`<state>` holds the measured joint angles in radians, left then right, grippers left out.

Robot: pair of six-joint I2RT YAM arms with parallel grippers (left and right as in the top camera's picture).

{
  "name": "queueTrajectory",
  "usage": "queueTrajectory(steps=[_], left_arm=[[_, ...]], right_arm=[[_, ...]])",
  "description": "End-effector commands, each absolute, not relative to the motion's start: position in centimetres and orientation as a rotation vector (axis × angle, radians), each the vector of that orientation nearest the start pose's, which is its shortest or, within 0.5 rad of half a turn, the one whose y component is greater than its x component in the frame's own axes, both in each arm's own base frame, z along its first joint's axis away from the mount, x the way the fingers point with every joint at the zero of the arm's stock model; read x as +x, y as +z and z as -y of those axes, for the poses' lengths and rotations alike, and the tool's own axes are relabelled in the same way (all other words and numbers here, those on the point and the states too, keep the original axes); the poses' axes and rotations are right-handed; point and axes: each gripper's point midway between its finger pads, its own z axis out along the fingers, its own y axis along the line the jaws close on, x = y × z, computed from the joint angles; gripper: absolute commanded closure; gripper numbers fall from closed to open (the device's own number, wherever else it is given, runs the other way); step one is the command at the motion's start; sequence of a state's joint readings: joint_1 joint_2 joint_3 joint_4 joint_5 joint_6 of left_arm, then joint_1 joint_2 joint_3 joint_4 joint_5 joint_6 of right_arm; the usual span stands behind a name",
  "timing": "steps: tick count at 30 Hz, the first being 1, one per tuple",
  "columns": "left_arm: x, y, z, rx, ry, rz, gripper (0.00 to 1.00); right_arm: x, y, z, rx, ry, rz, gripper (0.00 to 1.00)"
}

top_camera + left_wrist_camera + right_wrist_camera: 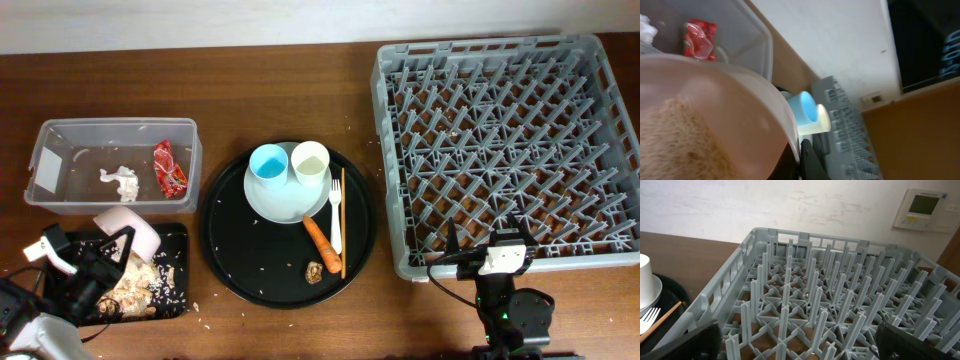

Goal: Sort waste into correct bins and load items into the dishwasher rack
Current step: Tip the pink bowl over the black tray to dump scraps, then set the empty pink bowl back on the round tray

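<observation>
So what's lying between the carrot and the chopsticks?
The white fork lies between the carrot and the chopsticks, all on the round black tray. The overhead view shows it.

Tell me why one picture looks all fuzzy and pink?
Left wrist view: the pale pinkish-white bowl is very close to the lens, so it blurs, while the small blue cup behind looks sharper. Overhead view: crisp and evenly lit. Right wrist view: the large grey plastic rack is in focus.
</observation>
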<state>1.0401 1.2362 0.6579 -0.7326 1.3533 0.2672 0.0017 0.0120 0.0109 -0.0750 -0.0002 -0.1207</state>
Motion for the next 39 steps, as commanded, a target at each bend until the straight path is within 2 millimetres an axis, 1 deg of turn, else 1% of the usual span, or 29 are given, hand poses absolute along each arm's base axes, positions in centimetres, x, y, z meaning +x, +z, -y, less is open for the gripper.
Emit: queueTrajectory(steps=[1, 2, 5, 6, 7, 8, 9, 10, 11, 12, 13, 15, 16, 17, 18, 19, 21, 22, 23, 24, 25, 28, 30, 31, 33, 34, 36, 37, 39], left_arm=[[24.7, 17.6, -8.9, -0.505, -1.056, -1.817, 1.0], [24.4, 17.8, -8.4, -0.506, -1.081, -1.808, 1.0], [24.7, 18.3, -8.8, -0.468, -1.067, -1.782, 1.0], [24.6, 19.1, -8.4, -0.479, -1.127, -1.741, 1.0], [24.8, 19.6, -8.7, -0.423, -1.105, -1.719, 1.0], [25.0, 19.5, -9.0, -0.469, -1.13, -1.721, 1.0], [24.7, 20.8, -8.4, -0.446, -1.21, -1.651, 1.0], [24.9, 20.5, -8.9, -0.428, -1.161, -1.67, 1.0], [25.1, 19.0, -9.8, -0.501, -1.099, -1.74, 1.0], [24.8, 19.3, -9.2, -0.519, -1.156, -1.717, 1.0], [24.8, 19.2, -9.3, -0.499, -1.13, -1.722, 1.0], [24.4, 20.7, -8.5, -0.515, -1.252, -1.638, 0.99], [24.7, 20.1, -9.1, -0.485, -1.179, -1.674, 0.99], [24.6, 20.0, -8.9, -0.541, -1.226, -1.67, 1.0], [24.6, 20.1, -8.9, -0.495, -1.197, -1.665, 0.99], [24.4, 20.6, -8.7, -0.521, -1.255, -1.635, 1.0], [24.8, 19.9, -9.2, -0.506, -1.191, -1.676, 1.0], [24.4, 20.5, -8.6, -0.515, -1.251, -1.637, 1.0], [24.6, 20.0, -9.0, -0.498, -1.197, -1.666, 1.0], [24.6, 19.8, -9.1, -0.528, -1.215, -1.669, 1.0], [24.5, 20.3, -8.9, -0.5, -1.235, -1.639, 1.0], [24.7, 19.8, -9.1, -0.506, -1.204, -1.667, 1.0], [24.9, 18.5, -9.7, -0.608, -1.174, -1.736, 1.0], [25.0, 18.6, -10.1, -0.632, -1.145, -1.764, 1.0], [25.8, 20.5, -9.8, -0.617, -1.1, -1.817, 1.0], [26.7, 21.9, -8.8, -0.56, -1.01, -1.9, 1.0], [27.7, 22.9, -6.6, -0.484, -0.899, -2.0, 1.0], [28.1, 23.4, -4.5, -0.417, -0.858, -2.049, 1.0], [28.1, 22.9, -1.0, -0.319, -0.781, -2.142, 1.0]], right_arm=[[24.6, 15.5, -0.1, -0.103, -0.093, -1.649, 0.01], [24.6, 15.5, -0.1, -0.103, -0.093, -1.649, 0.01], [24.6, 15.5, -0.1, -0.103, -0.093, -1.649, 0.01], [24.6, 15.5, -0.1, -0.103, -0.093, -1.649, 0.01], [24.6, 15.5, -0.1, -0.103, -0.093, -1.649, 0.01], [24.6, 15.5, -0.1, -0.103, -0.093, -1.649, 0.01], [24.6, 15.5, -0.1, -0.103, -0.093, -1.649, 0.01], [24.6, 15.5, -0.1, -0.103, -0.093, -1.649, 0.01], [24.6, 15.5, -0.1, -0.103, -0.093, -1.649, 0.01], [24.6, 15.5, -0.1, -0.103, -0.093, -1.649, 0.01], [24.6, 15.5, -0.1, -0.103, -0.093, -1.649, 0.01], [24.6, 15.5, -0.1, -0.103, -0.093, -1.649, 0.01], [24.6, 15.5, -0.1, -0.103, -0.093, -1.649, 0.01], [24.6, 15.5, -0.1, -0.103, -0.093, -1.649, 0.01], [24.6, 15.5, -0.1, -0.103, -0.093, -1.649, 0.01], [24.6, 15.5, -0.1, -0.103, -0.093, -1.649, 0.01], [24.6, 15.5, -0.1, -0.103, -0.093, -1.649, 0.01], [24.6, 15.5, -0.1, -0.103, -0.093, -1.649, 0.01], [24.6, 15.5, -0.1, -0.103, -0.093, -1.649, 0.01], [24.6, 15.5, -0.1, -0.103, -0.093, -1.649, 0.01], [24.6, 15.5, -0.1, -0.103, -0.093, -1.649, 0.01], [24.6, 15.5, -0.1, -0.103, -0.093, -1.649, 0.01], [24.6, 15.5, -0.1, -0.103, -0.093, -1.649, 0.01], [24.6, 15.5, -0.1, -0.103, -0.093, -1.649, 0.01], [24.6, 15.5, -0.1, -0.103, -0.093, -1.649, 0.01], [24.6, 15.5, -0.1, -0.103, -0.093, -1.649, 0.01], [24.6, 15.5, -0.1, -0.103, -0.093, -1.649, 0.01], [24.6, 15.5, -0.1, -0.103, -0.093, -1.649, 0.01], [24.6, 15.5, -0.1, -0.103, -0.093, -1.649, 0.01]])
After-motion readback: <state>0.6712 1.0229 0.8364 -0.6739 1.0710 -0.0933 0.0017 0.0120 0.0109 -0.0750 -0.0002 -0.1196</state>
